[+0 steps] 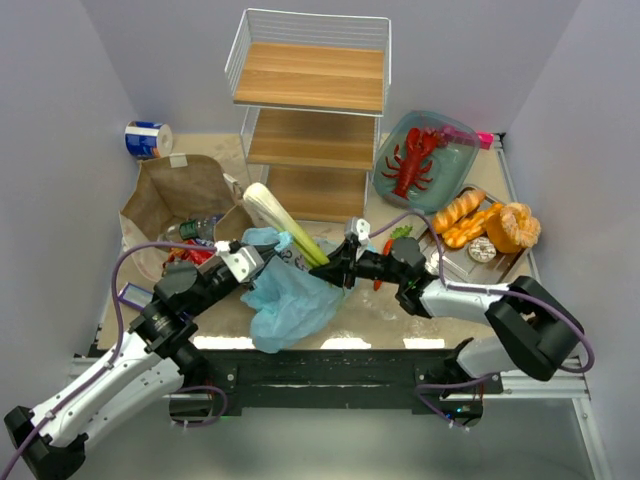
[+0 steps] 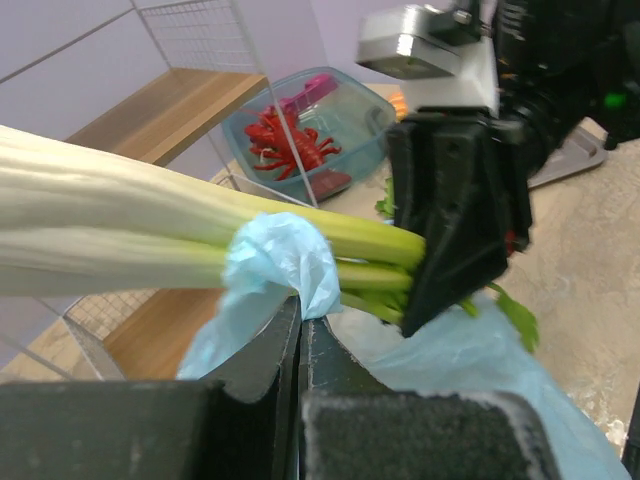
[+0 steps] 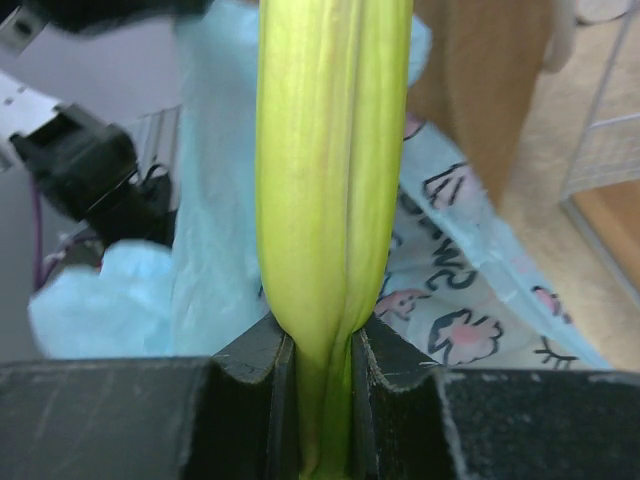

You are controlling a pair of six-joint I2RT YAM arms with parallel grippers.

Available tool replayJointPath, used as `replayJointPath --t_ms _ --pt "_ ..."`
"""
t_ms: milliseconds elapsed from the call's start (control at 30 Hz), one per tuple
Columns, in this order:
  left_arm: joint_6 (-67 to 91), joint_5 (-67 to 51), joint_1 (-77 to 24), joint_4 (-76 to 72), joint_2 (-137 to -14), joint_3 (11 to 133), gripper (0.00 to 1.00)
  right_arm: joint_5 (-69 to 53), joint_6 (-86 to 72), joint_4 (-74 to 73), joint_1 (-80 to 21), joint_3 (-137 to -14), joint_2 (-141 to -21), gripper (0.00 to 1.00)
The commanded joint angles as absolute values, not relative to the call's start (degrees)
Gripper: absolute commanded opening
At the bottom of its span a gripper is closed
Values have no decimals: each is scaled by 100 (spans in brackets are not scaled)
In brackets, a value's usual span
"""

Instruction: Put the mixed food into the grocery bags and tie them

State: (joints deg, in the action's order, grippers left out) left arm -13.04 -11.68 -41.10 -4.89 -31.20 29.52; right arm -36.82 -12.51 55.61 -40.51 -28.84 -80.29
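My right gripper [image 3: 322, 350] is shut on the green end of the leek [image 3: 330, 150]. In the top view the leek [image 1: 285, 222] slants up to the back left, its white end near the brown paper bag [image 1: 180, 190]. The light-blue plastic bag [image 1: 292, 298] lies crumpled under it. My left gripper [image 2: 300, 312] is shut on an edge of this bag [image 2: 285, 260], which folds over the leek [image 2: 130, 220]. From above, the left gripper [image 1: 258, 256] and right gripper [image 1: 336, 268] face each other across the bag. A red lobster [image 1: 413, 160] lies in a dish, and breads [image 1: 463, 215] sit at the right.
A wire shelf with wooden boards [image 1: 312, 120] stands at the back centre. The teal dish [image 1: 455, 165] is to its right, and a blue-and-white roll [image 1: 148, 138] lies in the back left corner. A bottle [image 1: 197, 229] and a red packet [image 1: 190, 255] lie inside the paper bag.
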Motion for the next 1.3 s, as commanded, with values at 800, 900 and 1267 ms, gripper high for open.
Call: replayJointPath --t_ms 800,900,1267 --pt "-1125 588 -3586 -756 -2847 2962 0 -2558 -1740 2884 -4649 -1371 -5362 0" --pt "-1134 450 -3568 -764 -2874 2979 0 -2610 -1705 2392 -4720 -1415 -5116 0" --pt "-1169 -307 -3568 -923 -3015 2953 0 -2681 -1696 1196 -5458 -2020 -5449 0"
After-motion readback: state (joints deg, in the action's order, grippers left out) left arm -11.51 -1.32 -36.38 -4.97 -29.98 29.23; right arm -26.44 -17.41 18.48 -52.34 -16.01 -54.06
